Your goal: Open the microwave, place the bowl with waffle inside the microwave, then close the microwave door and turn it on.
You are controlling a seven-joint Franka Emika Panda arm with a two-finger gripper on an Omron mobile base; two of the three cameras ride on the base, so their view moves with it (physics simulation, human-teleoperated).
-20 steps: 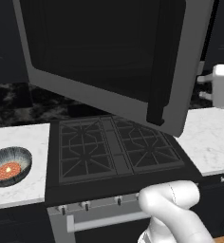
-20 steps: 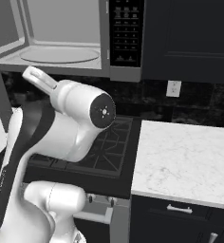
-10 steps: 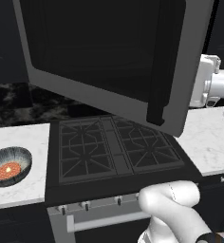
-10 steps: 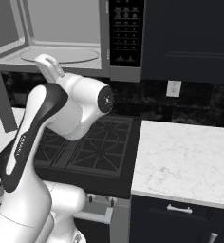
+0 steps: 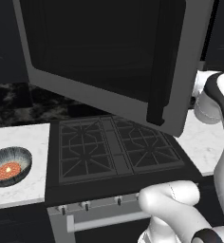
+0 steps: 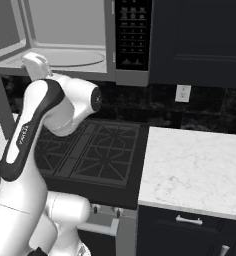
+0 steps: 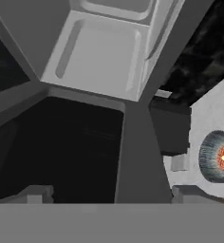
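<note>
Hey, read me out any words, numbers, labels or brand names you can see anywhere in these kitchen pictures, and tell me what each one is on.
No text can be read.
Microwave button panel: rows of small light marks, too small and blurred to read.
Microwave door: plain dark glass, no lettering.
Stove knobs: no markings I can make out.
Wall outlet: no lettering.
Bowl with waffle: only a pattern, no words.

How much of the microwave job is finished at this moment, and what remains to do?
Done: the microwave door stands swung open, showing the turntable. In hand: nothing; the claw is open and empty. Left: the bowl with the waffle sits on the counter, to be placed inside, then door shut, power on.
</note>
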